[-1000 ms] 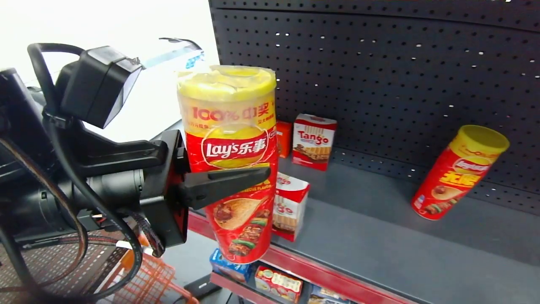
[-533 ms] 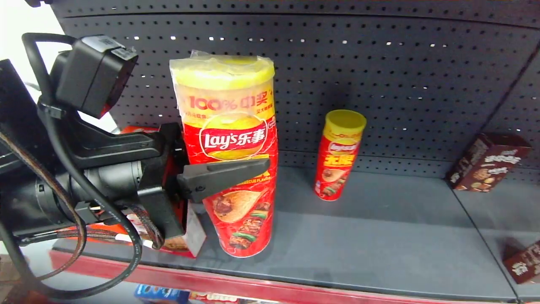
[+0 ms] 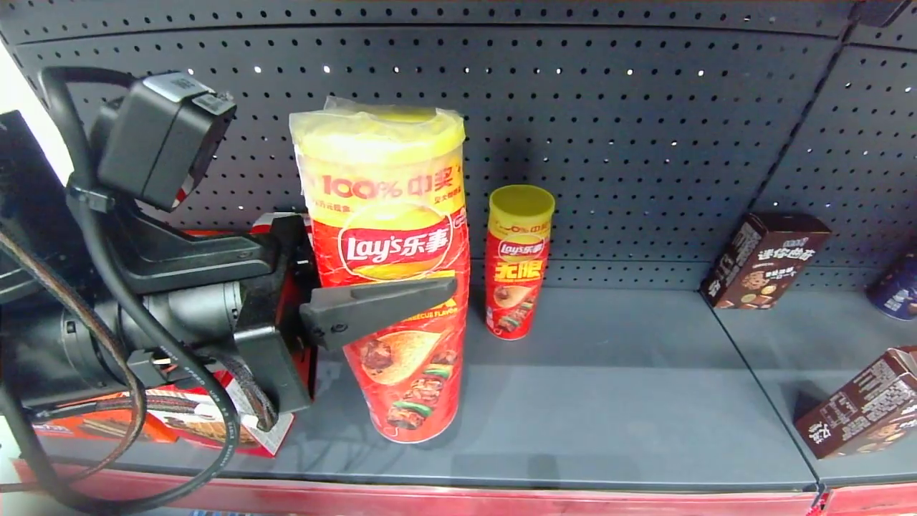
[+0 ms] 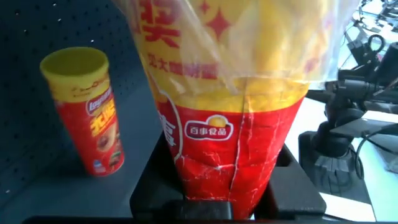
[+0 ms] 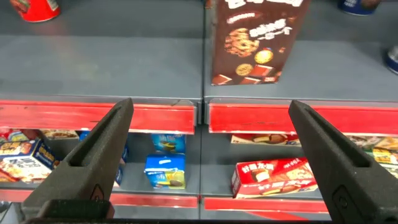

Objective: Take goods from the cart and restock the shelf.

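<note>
My left gripper (image 3: 423, 281) is shut on a tall red chips can with a yellow lid (image 3: 387, 236), held upright by its middle over the front of the grey shelf (image 3: 609, 401). The can's base is close to the shelf surface; I cannot tell whether it touches. The left wrist view has the held can (image 4: 230, 130) up close. A matching chips can (image 3: 519, 261) (image 4: 84, 112) stands upright against the pegboard, just right of the held one. My right gripper (image 5: 211, 168) is open and holds nothing, in front of the shelf's red edge (image 5: 155, 115).
Brown snack boxes (image 3: 763, 258) (image 3: 856, 405) (image 5: 258, 40) stand on the shelf's right section, with a blue container (image 3: 895, 287) beyond. Red and orange boxes (image 3: 179, 423) lie behind my left arm. A lower shelf holds blue boxes (image 5: 165, 169) and red boxes (image 5: 273, 177). Bare shelf lies between the cans and the brown boxes.
The whole head view has swung to face the shelf, so the camera moved. The held can now hangs over the shelf instead of in front of its edge, still gripped.
</note>
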Available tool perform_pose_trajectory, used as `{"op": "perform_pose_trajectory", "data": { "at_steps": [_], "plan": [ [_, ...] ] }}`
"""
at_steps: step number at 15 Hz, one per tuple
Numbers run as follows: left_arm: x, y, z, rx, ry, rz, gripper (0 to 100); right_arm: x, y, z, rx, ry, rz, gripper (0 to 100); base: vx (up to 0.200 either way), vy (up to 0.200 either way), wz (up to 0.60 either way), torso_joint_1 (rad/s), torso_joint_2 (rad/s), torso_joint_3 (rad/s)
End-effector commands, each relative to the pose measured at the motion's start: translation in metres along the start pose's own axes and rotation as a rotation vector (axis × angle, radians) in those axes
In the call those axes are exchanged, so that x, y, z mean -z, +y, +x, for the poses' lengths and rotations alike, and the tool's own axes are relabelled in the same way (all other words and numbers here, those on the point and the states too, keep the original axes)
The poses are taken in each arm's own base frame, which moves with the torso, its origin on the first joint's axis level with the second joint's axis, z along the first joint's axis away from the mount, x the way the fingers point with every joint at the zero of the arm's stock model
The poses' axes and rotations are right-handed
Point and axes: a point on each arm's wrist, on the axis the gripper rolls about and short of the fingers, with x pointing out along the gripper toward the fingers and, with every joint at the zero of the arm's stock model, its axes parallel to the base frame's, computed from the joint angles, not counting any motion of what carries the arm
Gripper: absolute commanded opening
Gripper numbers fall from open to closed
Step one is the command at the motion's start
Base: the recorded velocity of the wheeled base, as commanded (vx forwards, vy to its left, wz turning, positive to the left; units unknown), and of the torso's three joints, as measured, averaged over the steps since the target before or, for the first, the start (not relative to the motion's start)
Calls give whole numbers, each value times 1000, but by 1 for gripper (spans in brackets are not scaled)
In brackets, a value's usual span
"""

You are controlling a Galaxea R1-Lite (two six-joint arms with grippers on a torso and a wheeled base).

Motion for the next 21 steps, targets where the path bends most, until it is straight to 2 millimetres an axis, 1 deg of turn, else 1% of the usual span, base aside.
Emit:
{"op": "perform_pose_trajectory", "data": {
  "at_steps": [1,3,4,5,6,7,8,9,10,12,15,18,21],
  "plan": [
    [-1,-1,-1,0,-5,4,0,0,0,0,0,-1,0,100,0,0,0,0,0,0],
    [-3,-1,-1,1,-11,12,0,-1,0,1,-8,7,-22,100,0,0,0,0,0,0],
    [-4,-2,-2,1,-14,15,0,-2,0,0,-5,5,-66,100,0,0,0,0,0,0],
    [-5,-2,-2,-4,-17,17,0,-2,0,1,0,10,-49,100,0,0,0,0,0,0],
    [-6,-4,-6,-8,-20,18,0,-9,0,-1,-10,-13,-43,100,0,0,0,0,0,0],
    [-8,-6,-8,-10,-26,20,0,-49,0,-4,-30,-59,-16,100,0,0,0,0,0,0],
    [-9,-8,-11,-10,-29,22,0,-109,1,24,-56,55,123,100,0,0,0,0,0,0],
    [-9,-9,-11,-11,-31,23,0,-129,2,28,-138,32,121,100,0,0,0,0,0,0],
    [-11,-9,-11,-14,-37,29,0,-142,5,35,-241,36,80,100,0,0,0,0,0,0],
    [-4,-9,-12,-22,-18,13,0,-151,11,64,-322,90,59,100,0,0,0,0,0,0],
    [1,-8,-12,-18,-4,1,0,-154,29,107,-447,171,-6,100,0,0,0,0,0,0],
    [5,3,-13,-32,11,-9,0,-165,51,143,-530,225,-20,100,0,0,0,0,0,0],
    [8,7,-12,-20,23,-19,0,-165,68,183,-538,226,-21,100,0,0,0,0,0,0]
  ]
}}
